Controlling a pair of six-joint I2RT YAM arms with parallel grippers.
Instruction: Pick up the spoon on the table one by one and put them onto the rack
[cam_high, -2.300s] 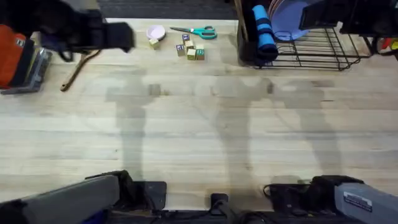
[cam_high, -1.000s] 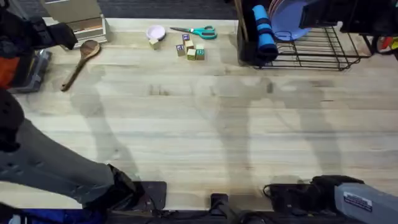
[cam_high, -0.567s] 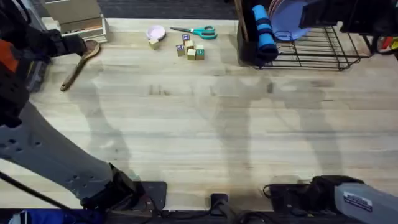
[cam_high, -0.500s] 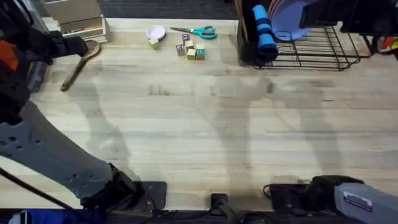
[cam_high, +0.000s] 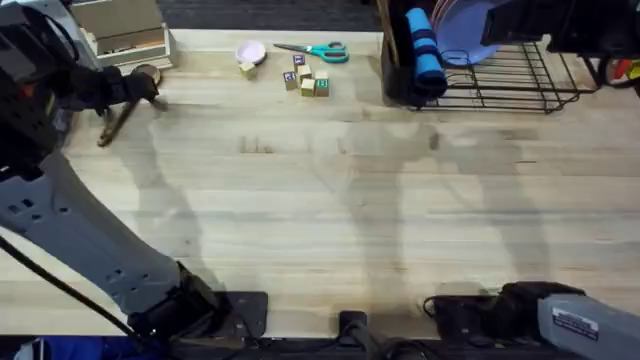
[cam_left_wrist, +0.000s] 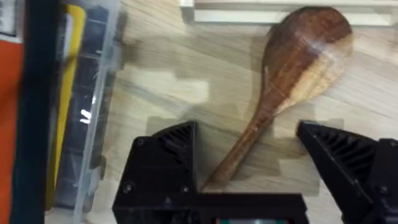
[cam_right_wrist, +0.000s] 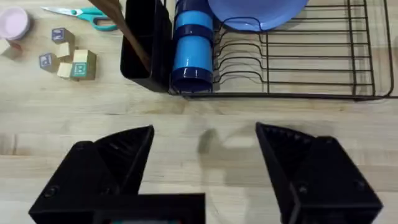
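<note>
Brown wooden spoon (cam_left_wrist: 292, 81), round bowl and long thin handle, lies flat on the pale plank worktop (cam_high: 330, 210) at its far left corner. Long axis diagonal in the overhead view: bowl toward the far edge, beside a beige wooden box (cam_high: 120, 25); handle end (cam_high: 105, 138) pointing back toward the near left.

Left tool (cam_left_wrist: 249, 168) sits low over the spoon, fingers apart, handle running between them; not closed on it. Left wrist view gives what the overhead cannot: the spoon's bowl (cam_left_wrist: 311, 43) and grain in full, bowl tip just beside the box edge, and a clear plastic case (cam_left_wrist: 81, 106) with yellow and orange contents alongside. In the overhead the left arm covers much of the spoon.

Right tool (cam_right_wrist: 205, 162) hangs over bare worktop, fingers wide apart, facing the black wire dish rack (cam_right_wrist: 311, 56) at the far right. Rack holds a blue cylinder (cam_right_wrist: 193, 43) and a blue plate (cam_right_wrist: 258, 12). Teal-handled scissors (cam_high: 320, 50), small lettered blocks (cam_high: 305, 82) and a pink dish (cam_high: 250, 51) lie along the far edge.
</note>
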